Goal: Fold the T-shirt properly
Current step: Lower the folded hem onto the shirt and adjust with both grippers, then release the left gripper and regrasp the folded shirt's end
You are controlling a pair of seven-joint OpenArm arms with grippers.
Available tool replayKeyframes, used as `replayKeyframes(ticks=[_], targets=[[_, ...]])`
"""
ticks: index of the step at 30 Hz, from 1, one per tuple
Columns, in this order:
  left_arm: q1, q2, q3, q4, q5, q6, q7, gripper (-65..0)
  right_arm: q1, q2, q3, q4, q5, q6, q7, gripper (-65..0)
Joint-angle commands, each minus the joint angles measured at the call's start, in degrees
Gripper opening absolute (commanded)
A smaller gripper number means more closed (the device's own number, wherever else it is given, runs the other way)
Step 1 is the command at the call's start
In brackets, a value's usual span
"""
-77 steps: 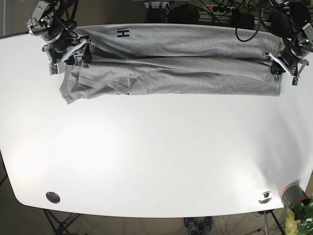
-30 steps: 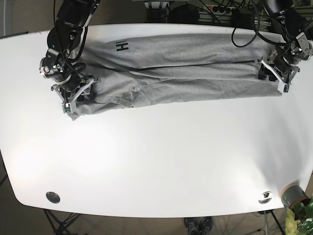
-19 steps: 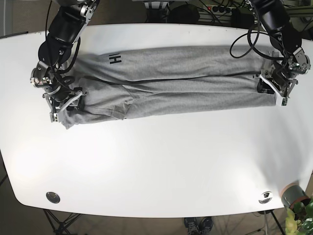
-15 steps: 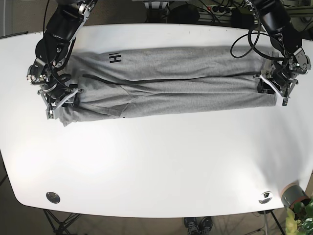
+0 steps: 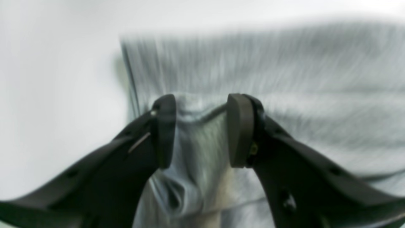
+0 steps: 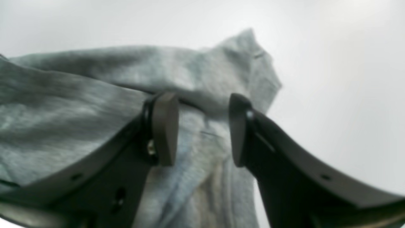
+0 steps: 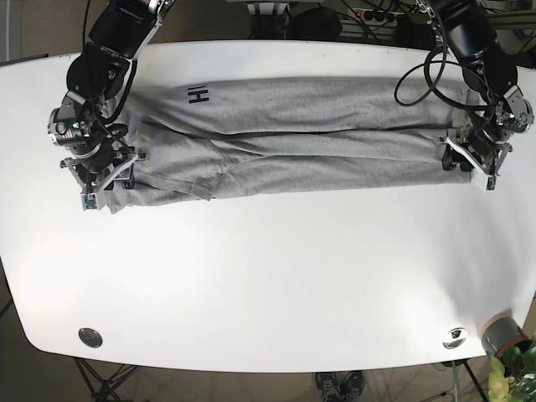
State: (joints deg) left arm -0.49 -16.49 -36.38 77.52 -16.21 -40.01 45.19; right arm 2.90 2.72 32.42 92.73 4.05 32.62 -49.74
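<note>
Since the earliest base frame, both my arms have drawn the grey T-shirt [image 7: 293, 138] away from the table's far edge, so the long folded band now lies lower in the upper third of the frame, stretched from left to right across the white table [image 7: 268, 276]. Black letters on the cloth show at the upper left of the band, near the arm on that side.

At the right end of the band in the base view, my left gripper [image 7: 469, 159] sits on the shirt's end. Its wrist view shows the two dark fingers [image 5: 164, 129] held apart with a raised ridge of grey cloth between them; the picture is motion-blurred, and I cannot tell whether the pads press the fabric.

At the left end of the band, my right gripper [image 7: 99, 176] rests over the bunched sleeve area. In its wrist view the fingers [image 6: 163, 126] also stand apart, astride a fold of the shirt whose corner rises toward the upper right of that frame, with bare table beyond it.

A round metal fitting [image 7: 90, 337] sits at the lower left of the table and another [image 7: 455, 337] at the lower right
</note>
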Motion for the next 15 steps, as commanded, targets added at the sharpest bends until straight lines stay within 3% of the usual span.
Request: replayKeyframes(ticks=[1, 9, 15], targets=[[-0.7, -1.0, -0.5, 3.8, -3.4, 0.0, -1.2, -40.7, 1.0, 0.8, -3.5, 1.2, 0.6, -0.23, 1.1, -39.6], [2.2, -1.4, -0.5, 10.2, -8.2, 0.0, 2.4, -39.7, 0.6, -1.4, -5.4, 1.4, 0.5, -0.40, 1.2, -39.8], [3.8, -0.5, -8.1, 11.8, -8.7, 0.0, 8.0, -29.9, 0.6, -1.5, -5.5, 0.2, 0.5, -0.23, 1.3, -40.0]])
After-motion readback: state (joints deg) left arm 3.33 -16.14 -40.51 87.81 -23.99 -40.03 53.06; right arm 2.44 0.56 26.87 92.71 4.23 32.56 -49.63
